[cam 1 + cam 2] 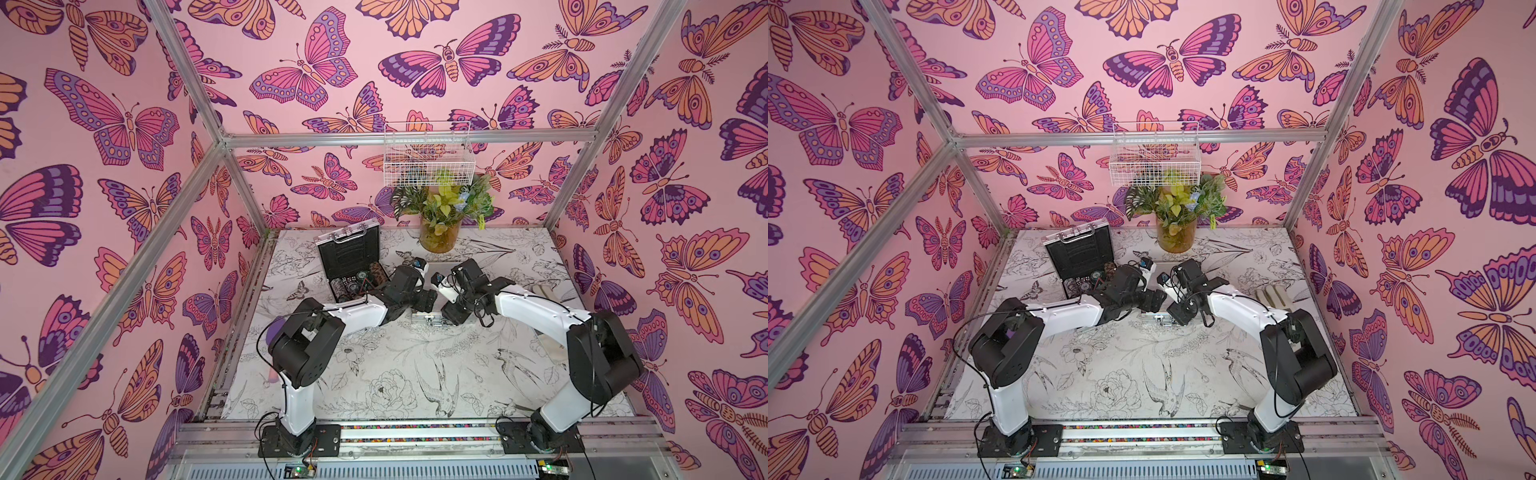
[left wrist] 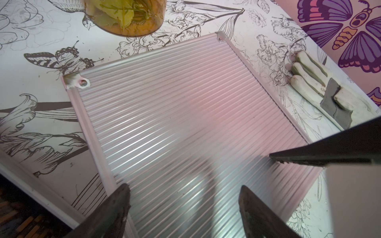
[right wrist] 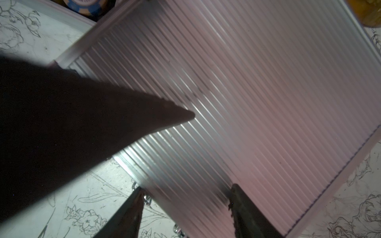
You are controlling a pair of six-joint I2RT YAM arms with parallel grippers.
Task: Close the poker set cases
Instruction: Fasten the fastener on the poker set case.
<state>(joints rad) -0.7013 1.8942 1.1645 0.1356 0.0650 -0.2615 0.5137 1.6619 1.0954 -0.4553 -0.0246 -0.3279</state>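
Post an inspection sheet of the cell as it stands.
Surface: printed table, no spills seen.
Job's things: open case back left, lid upright, chips showing; closed case centre, lid down.
Clutter: plant vase, glove, wire basket on the back wall.
Hands: left hand and right hand open, above the closed case's lid, holding nothing.
Cables: black cables loose along both arms.
Surroundings: butterfly walls, aluminium frame.

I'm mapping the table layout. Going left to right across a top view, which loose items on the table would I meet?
In order: open poker case → closed poker case → glove. The plant vase overlaps the closed poker case sideways, so it is left out.
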